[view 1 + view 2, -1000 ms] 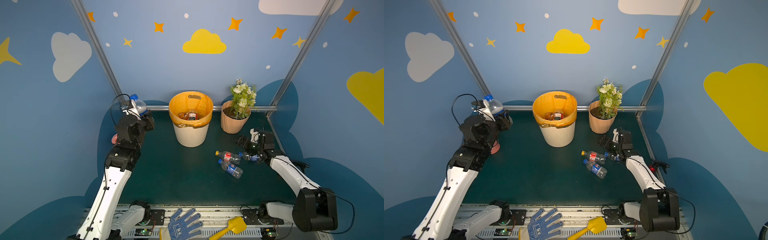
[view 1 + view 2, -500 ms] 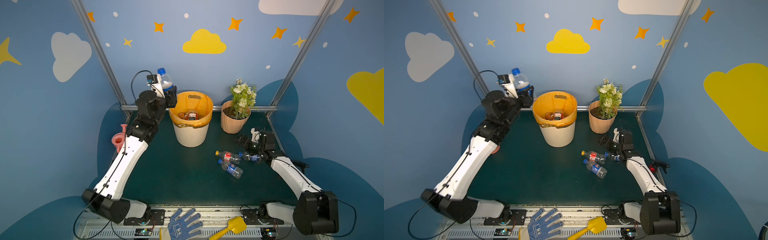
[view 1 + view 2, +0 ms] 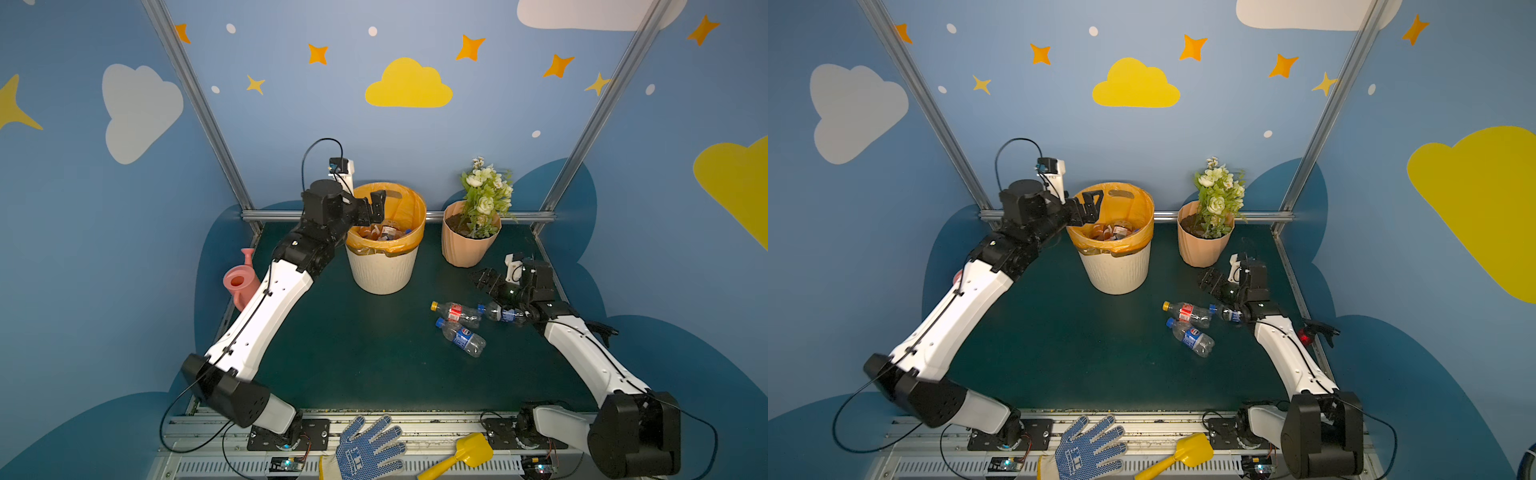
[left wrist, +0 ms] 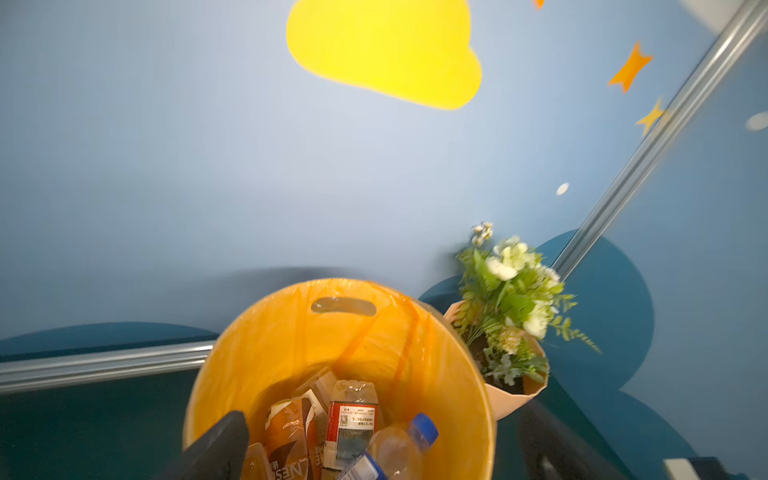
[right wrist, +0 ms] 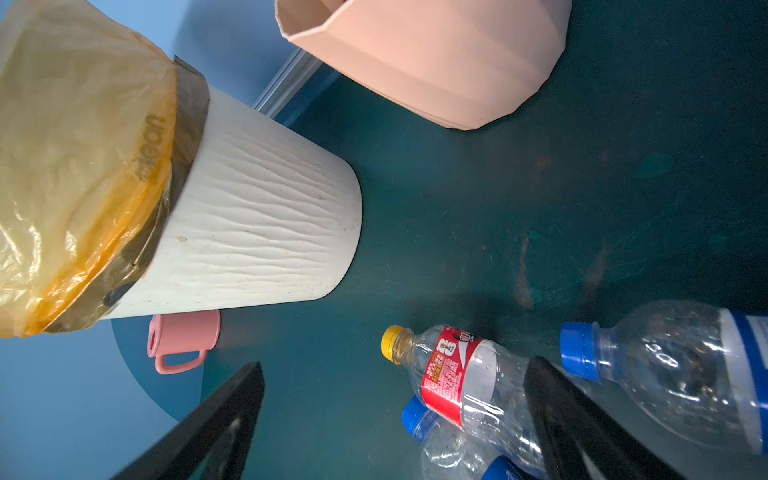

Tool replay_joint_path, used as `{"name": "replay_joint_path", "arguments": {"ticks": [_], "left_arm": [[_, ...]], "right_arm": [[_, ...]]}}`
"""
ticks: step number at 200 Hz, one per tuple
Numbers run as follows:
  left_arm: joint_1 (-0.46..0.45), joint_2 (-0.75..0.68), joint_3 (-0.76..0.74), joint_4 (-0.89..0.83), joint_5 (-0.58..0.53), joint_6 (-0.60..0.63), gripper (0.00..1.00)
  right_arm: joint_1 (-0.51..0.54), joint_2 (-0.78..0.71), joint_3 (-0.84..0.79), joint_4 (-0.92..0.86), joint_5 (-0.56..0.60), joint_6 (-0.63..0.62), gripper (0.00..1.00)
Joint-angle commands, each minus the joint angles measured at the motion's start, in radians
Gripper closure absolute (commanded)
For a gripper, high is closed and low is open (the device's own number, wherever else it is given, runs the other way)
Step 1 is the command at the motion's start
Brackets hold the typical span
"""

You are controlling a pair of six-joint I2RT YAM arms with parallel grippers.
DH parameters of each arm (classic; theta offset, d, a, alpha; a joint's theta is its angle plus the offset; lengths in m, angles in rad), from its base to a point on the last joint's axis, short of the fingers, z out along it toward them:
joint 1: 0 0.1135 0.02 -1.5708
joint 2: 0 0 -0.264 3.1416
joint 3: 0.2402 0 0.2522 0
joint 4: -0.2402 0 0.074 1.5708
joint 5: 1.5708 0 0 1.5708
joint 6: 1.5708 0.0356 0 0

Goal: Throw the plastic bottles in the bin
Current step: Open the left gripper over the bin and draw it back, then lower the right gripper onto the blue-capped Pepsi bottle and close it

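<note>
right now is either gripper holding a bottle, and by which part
Nothing is held. The left gripper hangs open and empty over the bin; the right gripper is open by the loose bottles.

So the left gripper (image 3: 1090, 208) hangs over the left rim of the bin (image 3: 1119, 272), jaws apart with nothing in them. There's a pile of bottles (image 3: 1112, 231) down inside, though I can't really count them from up here. Over on the right of the green mat (image 3: 1079, 340) lie a yellow-capped bottle (image 3: 1187, 312), a blue-capped bottle (image 3: 1192, 338) just in front of it, and a third bottle (image 3: 1228, 314) half tucked under the right arm, whose right gripper (image 3: 1207, 279) hovers spread open near the flowerpot (image 3: 1204, 249).
</note>
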State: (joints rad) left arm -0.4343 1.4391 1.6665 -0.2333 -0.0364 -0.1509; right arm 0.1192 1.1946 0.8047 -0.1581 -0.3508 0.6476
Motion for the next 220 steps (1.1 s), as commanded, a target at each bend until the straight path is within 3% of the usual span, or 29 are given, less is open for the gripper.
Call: {"name": "replay_joint_path", "arguments": {"ticks": [1, 48, 113, 169, 220], "left_arm": [[-0.006, -0.057, -0.098, 0.08, -0.03, 0.019, 0.0], [-0.006, -0.158, -0.269, 0.068, -0.113, 0.022, 0.0], [0.028, -0.443, -0.653, 0.13, -0.261, -0.104, 0.0], [0.144, -0.546, -0.77, 0.035, -0.236, -0.247, 0.0], [0.16, -0.539, -0.78, 0.044, -0.201, -0.268, 0.0]], "right_arm": [[-0.006, -0.002, -0.001, -0.028, 0.022, -0.006, 0.03], [-0.006, 0.01, 0.003, -0.121, 0.015, -0.07, 0.03], [0.006, -0.026, -0.059, -0.201, -0.007, -0.106, 0.05], [0.121, -0.053, -0.097, -0.324, 0.043, -0.215, 0.07], [0.239, 0.013, -0.085, -0.383, 0.093, -0.268, 0.11]]}}
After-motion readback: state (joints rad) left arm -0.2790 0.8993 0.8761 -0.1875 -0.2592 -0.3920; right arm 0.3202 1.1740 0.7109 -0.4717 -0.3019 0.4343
